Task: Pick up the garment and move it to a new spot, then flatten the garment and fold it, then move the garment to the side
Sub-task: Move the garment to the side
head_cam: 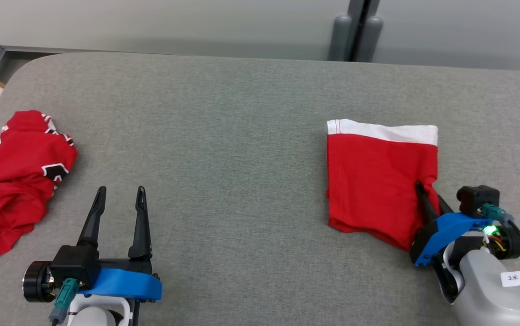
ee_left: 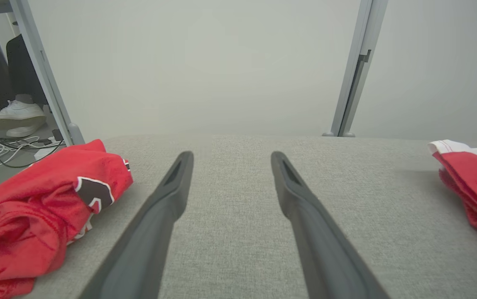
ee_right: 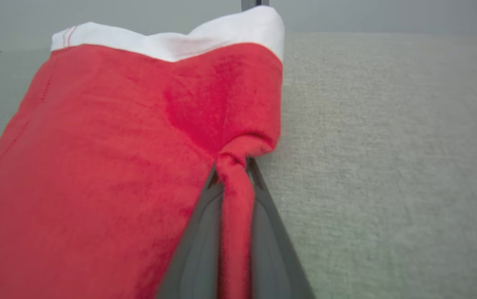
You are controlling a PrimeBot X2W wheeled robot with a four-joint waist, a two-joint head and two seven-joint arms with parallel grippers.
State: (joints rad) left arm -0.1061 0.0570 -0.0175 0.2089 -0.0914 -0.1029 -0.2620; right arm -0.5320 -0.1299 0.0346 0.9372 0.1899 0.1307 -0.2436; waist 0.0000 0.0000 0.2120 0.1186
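The tabletop (head_cam: 241,136) is covered in grey woven cloth, matt and slightly rough. The folded red garment (head_cam: 373,181) on the right is soft, matt, faintly fuzzy cloth with a smoother white band (head_cam: 386,131). The crumpled jersey (head_cam: 15,176) on the left looks like thin knit cloth. The fingers (ee_left: 155,232) are smooth, matt dark plastic.

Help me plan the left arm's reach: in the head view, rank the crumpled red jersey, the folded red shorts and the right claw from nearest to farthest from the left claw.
1. Crumpled red jersey, just left of the left claw.
2. Folded red shorts, across on the right.
3. Right claw, pinching the shorts' right edge.
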